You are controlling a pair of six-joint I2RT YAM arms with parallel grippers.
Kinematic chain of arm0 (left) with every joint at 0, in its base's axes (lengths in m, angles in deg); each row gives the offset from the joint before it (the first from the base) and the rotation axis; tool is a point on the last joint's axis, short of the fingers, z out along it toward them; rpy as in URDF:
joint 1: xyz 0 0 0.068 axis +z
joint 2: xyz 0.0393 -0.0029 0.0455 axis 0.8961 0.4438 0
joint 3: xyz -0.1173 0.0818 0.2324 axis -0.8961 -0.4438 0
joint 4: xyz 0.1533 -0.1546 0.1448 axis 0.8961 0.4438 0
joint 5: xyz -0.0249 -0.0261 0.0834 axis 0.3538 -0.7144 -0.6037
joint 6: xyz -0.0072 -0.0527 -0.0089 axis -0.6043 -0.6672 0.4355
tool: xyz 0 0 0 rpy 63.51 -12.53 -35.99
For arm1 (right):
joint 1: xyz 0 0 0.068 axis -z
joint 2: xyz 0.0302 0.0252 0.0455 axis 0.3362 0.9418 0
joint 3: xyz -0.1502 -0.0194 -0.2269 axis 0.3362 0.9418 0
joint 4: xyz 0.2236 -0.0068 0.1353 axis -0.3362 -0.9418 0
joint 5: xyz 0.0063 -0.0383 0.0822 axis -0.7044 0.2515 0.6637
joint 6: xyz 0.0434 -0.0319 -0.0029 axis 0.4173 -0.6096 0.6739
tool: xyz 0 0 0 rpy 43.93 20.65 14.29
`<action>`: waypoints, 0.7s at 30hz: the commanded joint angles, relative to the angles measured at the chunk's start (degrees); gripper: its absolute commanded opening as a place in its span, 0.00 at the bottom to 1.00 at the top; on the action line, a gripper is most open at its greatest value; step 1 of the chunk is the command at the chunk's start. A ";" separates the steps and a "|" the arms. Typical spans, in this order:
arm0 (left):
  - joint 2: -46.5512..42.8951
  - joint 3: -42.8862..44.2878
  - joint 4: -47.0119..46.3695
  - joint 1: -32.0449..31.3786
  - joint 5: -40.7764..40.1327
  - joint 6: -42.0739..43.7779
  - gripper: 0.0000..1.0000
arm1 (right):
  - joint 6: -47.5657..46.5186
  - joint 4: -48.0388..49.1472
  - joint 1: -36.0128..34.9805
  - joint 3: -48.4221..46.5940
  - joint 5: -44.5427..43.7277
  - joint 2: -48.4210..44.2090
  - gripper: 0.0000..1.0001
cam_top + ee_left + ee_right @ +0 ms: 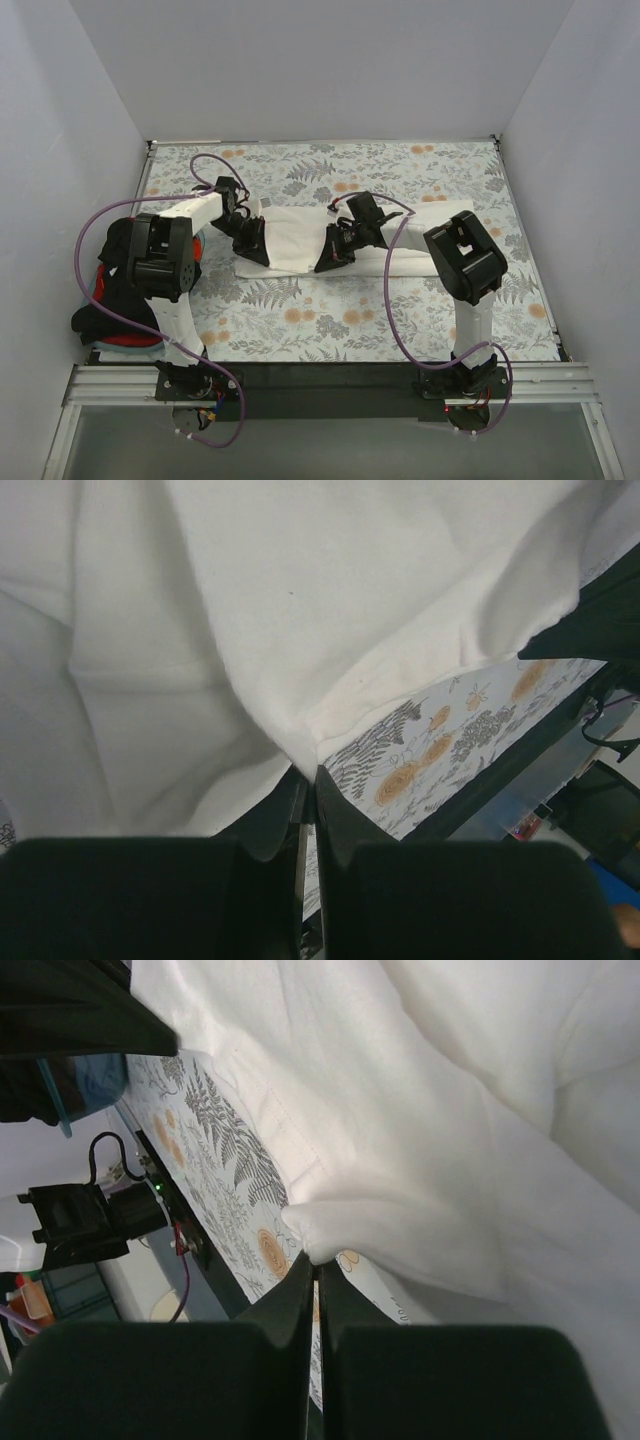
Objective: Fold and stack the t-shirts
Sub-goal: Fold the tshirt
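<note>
The large off-white t-shirt (298,232) lies across the middle of the floral table cloth, partly folded. My left gripper (252,246) is shut on its near left edge; the left wrist view shows the jaws pinching a fold of the white cloth (300,630). My right gripper (330,256) is shut on the near edge further right; the right wrist view shows a bunched corner of the shirt (400,1160) between the closed jaws. A heap of black and red t-shirts (115,290) lies at the left table edge, partly hidden by the left arm.
The floral grey-and-orange table cloth (400,300) covers the table. White walls stand on three sides. A black rail (320,375) runs along the near edge with both arm bases. Purple cables loop beside each arm.
</note>
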 commanded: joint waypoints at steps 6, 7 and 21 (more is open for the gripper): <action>-1.78 12.54 1.78 -0.25 3.84 0.31 0.00 | -5.73 0.50 2.79 -5.59 -0.26 -4.72 0.01; -1.16 14.81 1.60 -0.25 3.76 -0.03 0.00 | -6.08 0.59 3.06 -6.20 -0.34 -4.46 0.01; 12.46 32.15 -2.44 -0.08 2.79 -3.64 0.00 | -10.48 0.50 7.37 -15.52 -0.34 3.80 0.01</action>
